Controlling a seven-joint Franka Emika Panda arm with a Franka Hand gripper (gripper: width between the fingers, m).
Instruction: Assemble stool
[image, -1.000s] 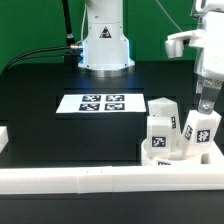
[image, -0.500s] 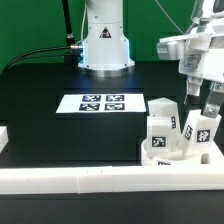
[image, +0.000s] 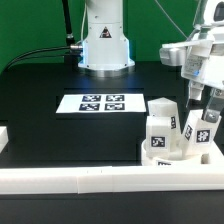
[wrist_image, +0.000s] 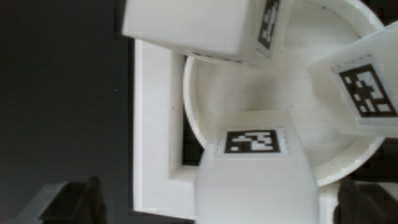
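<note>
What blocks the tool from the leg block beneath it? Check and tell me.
Nothing visible. The tool hangs just above the leg block on the exterior view's right, with only open air between. The other two legs stand beside it.

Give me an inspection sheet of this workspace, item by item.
Surface: black table, bare across the exterior view's left.
Job's things: round seat with three tagged leg blocks, one, another, the third, crowded at the exterior view's right corner.
Clutter: marker board flat mid-table; white border rail along the near edge.
Gripper: gripper above the legs, fingers apart, holding nothing.
Cables: black cable behind the robot base.
Surroundings: green backdrop behind the table.
</note>
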